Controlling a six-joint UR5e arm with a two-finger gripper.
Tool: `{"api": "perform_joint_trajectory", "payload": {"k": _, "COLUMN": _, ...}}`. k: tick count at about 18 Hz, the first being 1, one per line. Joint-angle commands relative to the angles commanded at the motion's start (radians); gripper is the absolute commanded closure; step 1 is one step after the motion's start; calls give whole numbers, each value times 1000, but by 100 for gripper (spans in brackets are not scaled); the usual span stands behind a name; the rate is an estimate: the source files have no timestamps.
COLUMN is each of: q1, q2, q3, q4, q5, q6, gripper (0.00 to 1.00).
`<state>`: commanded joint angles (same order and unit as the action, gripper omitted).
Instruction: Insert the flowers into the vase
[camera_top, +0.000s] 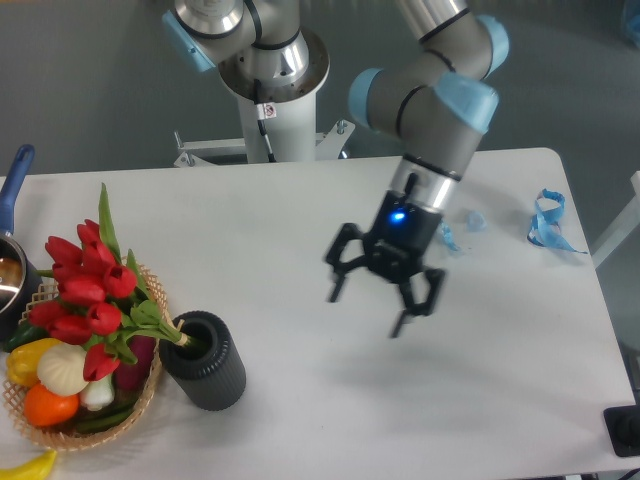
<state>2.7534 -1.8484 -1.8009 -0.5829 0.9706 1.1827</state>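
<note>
Hovering hand (383, 297): my black fingers spread apart, gripping nothing.
Flowers (88, 295): glossy red buds, stems in vase.
Vase (204, 361): ribbed dark cylinder on white counter (300, 220).

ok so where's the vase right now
The vase stands near the table's front left corner, right beside the wicker basket, with the flowers leaning out of its mouth over the basket. The open gripper hangs well off to its right.
</note>
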Motion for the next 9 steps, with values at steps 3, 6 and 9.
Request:
{"api": "perform_joint_trajectory", "payload": {"k": 3, "q1": -1, "q2": 3, "q3": 11, "q4": -14, "q5": 178, "q6": 87, "gripper": 0}}
{"api": "perform_joint_trajectory", "payload": {"k": 6, "q1": -30, "q2": 12, "q3": 5, "q4": -46, "q5": 322, "q6": 103, "gripper": 0}}
{"api": "perform_joint_trajectory", "payload": {"k": 9, "q1": -61, "q2": 18, "q3": 2, "q4": -113, "q5": 433, "q6": 101, "gripper": 0}}
